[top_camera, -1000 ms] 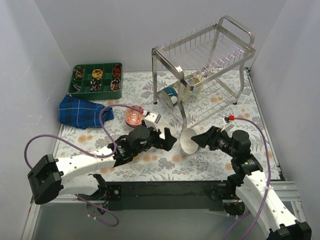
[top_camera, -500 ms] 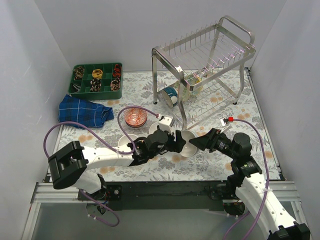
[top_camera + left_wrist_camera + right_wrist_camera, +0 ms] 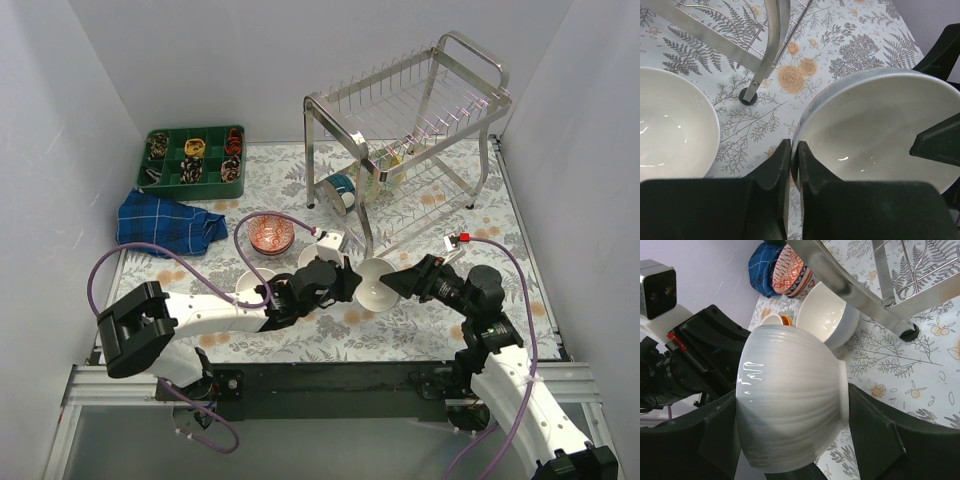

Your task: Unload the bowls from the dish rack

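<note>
With my left gripper [image 3: 793,147] pinching the rim of the white ribbed ceramic bowl [image 3: 790,365] and my right gripper [image 3: 792,395] clasping its sides, near a leg of the shiny steel wire dish rack [image 3: 310,130], any mistimed pull could wrench it loose.

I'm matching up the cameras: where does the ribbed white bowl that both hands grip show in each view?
Top external: the white bowl sits at lower centre, near the table's front edge.
Left wrist: it fills the right half, inside showing.
Right wrist: it is at centre, outside showing.
Shared landmark: the dish rack's front leg.
</note>
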### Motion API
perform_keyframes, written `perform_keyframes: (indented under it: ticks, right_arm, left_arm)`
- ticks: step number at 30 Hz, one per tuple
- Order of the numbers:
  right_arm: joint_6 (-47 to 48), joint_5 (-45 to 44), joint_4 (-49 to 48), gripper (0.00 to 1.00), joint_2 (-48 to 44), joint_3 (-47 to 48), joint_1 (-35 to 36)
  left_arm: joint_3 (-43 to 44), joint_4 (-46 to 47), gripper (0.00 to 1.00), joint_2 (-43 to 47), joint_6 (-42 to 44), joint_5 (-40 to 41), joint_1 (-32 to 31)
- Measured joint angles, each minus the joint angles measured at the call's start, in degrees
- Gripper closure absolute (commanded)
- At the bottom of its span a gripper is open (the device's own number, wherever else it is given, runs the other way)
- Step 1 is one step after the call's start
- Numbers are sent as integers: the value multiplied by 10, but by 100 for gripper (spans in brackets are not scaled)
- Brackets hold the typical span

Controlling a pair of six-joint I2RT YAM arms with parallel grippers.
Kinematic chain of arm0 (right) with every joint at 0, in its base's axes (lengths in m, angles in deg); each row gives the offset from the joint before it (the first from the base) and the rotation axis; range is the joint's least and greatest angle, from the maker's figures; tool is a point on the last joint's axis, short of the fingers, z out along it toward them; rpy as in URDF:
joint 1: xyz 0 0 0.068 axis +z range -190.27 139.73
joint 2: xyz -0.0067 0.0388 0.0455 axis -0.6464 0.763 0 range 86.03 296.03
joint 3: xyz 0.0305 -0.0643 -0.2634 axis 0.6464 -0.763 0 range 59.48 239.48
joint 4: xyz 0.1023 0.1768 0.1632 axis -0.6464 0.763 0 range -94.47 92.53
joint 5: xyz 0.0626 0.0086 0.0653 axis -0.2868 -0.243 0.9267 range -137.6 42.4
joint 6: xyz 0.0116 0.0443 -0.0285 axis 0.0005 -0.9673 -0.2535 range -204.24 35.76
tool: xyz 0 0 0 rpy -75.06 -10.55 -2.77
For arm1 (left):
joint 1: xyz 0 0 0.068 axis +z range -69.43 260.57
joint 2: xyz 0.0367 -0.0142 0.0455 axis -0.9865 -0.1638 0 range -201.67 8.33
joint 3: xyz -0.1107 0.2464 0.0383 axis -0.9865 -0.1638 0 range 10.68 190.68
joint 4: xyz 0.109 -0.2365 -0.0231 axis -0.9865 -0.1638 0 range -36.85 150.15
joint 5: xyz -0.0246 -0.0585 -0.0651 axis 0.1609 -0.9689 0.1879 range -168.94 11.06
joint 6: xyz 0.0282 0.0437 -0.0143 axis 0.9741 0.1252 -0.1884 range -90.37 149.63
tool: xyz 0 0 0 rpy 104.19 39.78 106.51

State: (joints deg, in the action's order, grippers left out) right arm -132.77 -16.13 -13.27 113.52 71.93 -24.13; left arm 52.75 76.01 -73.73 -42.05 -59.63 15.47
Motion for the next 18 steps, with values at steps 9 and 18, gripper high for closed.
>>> perform_keyframes:
  ticks: [9,18]
  right_arm:
    - [34,-8,7,11,0,3,7]
    - [112,-45,53,9,22,49,7]
  left_arm:
    - [0,-92,100,71,51,-5,31]
    - [30,-255,100,108,103,-25,169]
